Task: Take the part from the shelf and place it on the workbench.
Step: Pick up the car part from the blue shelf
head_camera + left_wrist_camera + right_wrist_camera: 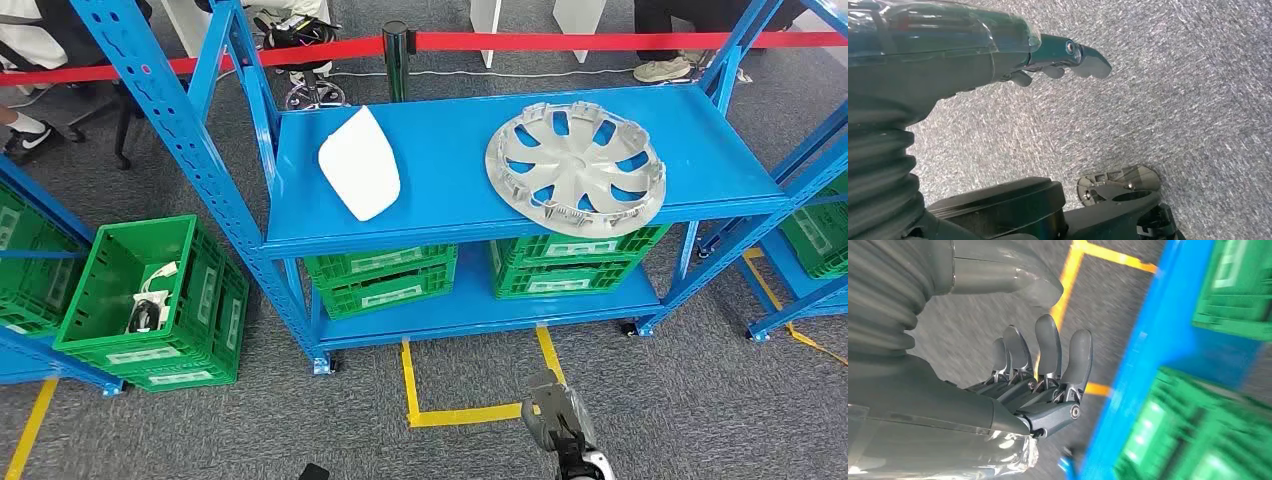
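Note:
On the top board of a blue shelf [450, 140] lie two parts: a white shell-shaped cover [360, 163] on the left and a silver wheel cover [575, 165] on the right. My right hand [553, 415] is low in front of the shelf, well short of both parts. In the right wrist view that hand [1043, 370] has its fingers spread and holds nothing; the picture is blurred. My left hand [1048, 57] hangs over grey carpet with nothing in it, fingers slightly bent.
Green crates [380, 280] [575, 262] fill the shelf's lower board. Another green crate [150, 300] with small items stands on the floor at the left. Blue racks [810, 230] flank both sides. Yellow floor tape [450, 412] marks the carpet. Red barrier tape [600, 40] and a person's shoes [660, 68] lie behind.

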